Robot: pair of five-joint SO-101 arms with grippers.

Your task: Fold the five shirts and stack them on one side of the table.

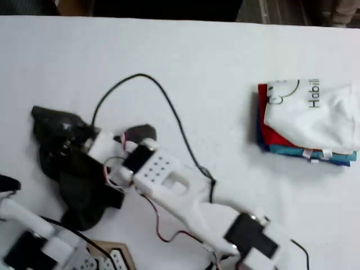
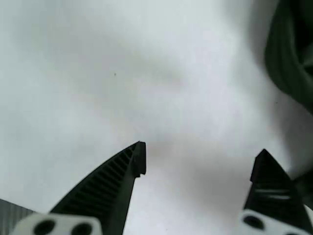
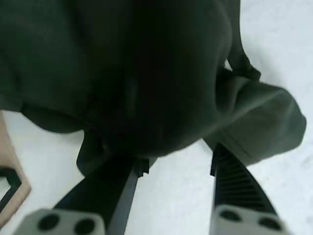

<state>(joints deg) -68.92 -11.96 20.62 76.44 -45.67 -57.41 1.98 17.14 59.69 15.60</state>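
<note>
1. right hand: the jaws stand apart, so we record it as open and gripping nothing. bare bench shows between them. one finger ends at the rim of the black shirt, and its tip is partly covered by the cloth. the other finger ends just beside a turned-over flap of the same shirt.

2. right arm: in the high view we see it come in from the near right edge and stretch across to the left part of the bench, with its wrist over the black shirt.

3. left hand: the jaws are spread wide, so it is open. it hangs over bare bench. the black shirt appears at the edge of the left wrist view, apart from both fingers.

4. black shirt: it lies crumpled and unfolded on the left part of the bench, towards the near edge.

5. stack: the folded shirts sit on the right side of the bench, well apart from the black shirt. a white shirt lies on top. red, teal and blue edges show beneath it.

6. cable: a black cable arcs from the wrist of the right arm over the bench and back down to that arm.

7. tan piece: it lies at the near edge, beside the base of the left arm.
</note>
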